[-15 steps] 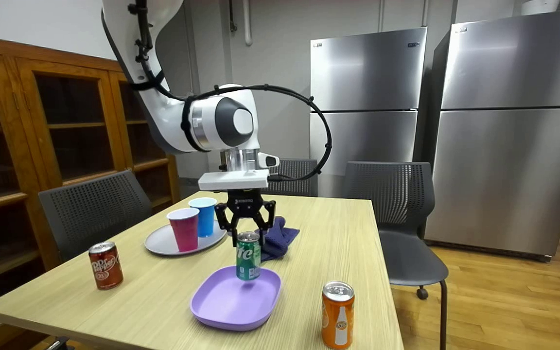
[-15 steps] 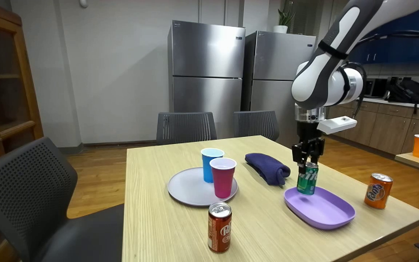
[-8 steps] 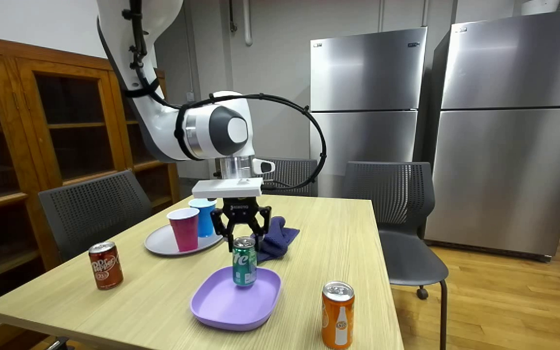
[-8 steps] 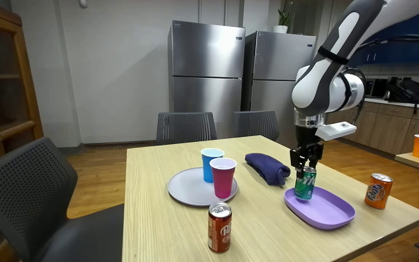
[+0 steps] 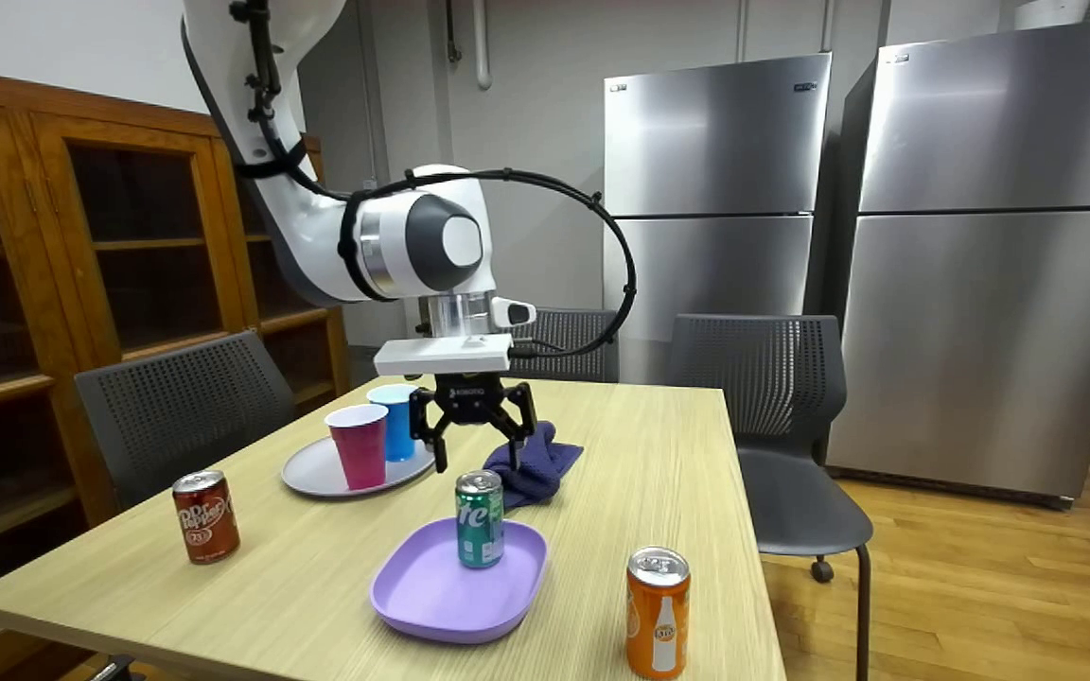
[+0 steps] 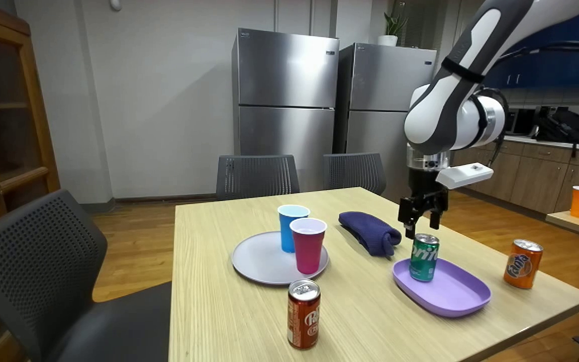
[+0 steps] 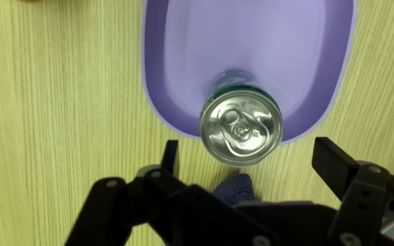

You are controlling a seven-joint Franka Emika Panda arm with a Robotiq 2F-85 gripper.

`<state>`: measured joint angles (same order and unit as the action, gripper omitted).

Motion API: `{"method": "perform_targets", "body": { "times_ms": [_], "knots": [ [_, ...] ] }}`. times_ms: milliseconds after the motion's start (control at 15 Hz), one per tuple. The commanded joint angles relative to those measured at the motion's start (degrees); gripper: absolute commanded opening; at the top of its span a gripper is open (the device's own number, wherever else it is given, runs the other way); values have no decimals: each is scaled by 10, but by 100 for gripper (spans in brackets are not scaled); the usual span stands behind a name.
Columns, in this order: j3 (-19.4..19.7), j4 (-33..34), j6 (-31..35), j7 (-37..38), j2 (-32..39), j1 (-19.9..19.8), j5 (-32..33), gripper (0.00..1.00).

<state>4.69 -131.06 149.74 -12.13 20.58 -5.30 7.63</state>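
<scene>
In an exterior view, hangs with the gripper [image 5: 477, 464] just above the green can [image 5: 481, 522], upright in the purple tray [image 5: 450, 596] toward its far rim, with bare tray nearer. Holds fingers [image 7: 333, 167] spread wide, with room on either side of the can. Has a navy cloth [image 5: 545, 468] beyond that rim and, to the right across bare tabletop [image 5: 588, 577], an orange can [image 5: 657, 610] near the tabletop's right edge.

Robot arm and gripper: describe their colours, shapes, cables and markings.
The arm is white with dark grey panels, rounded joints and black straps. A black cable loops out beside it. The gripper is black, with two jointed fingers and small white lettering.
</scene>
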Motion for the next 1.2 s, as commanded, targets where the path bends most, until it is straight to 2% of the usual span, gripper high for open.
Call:
{"method": "perform_targets", "body": {
  "times_ms": [0, 200, 467, 667, 867, 1133],
  "knots": [
    [3, 7, -49, -10, -40, -5, 11, 100],
    [7, 20, -74, -24, -52, -12, 7, 100],
    [-4, 38, -101, -115, -46, -48, -36, 100],
    [2, 54, -106, -172, -32, -73, -50, 100],
    [16, 65, -100, -197, -18, -93, -34, 100],
    [20, 55, -85, -184, -17, -98, -32, 100]
  ]
}}
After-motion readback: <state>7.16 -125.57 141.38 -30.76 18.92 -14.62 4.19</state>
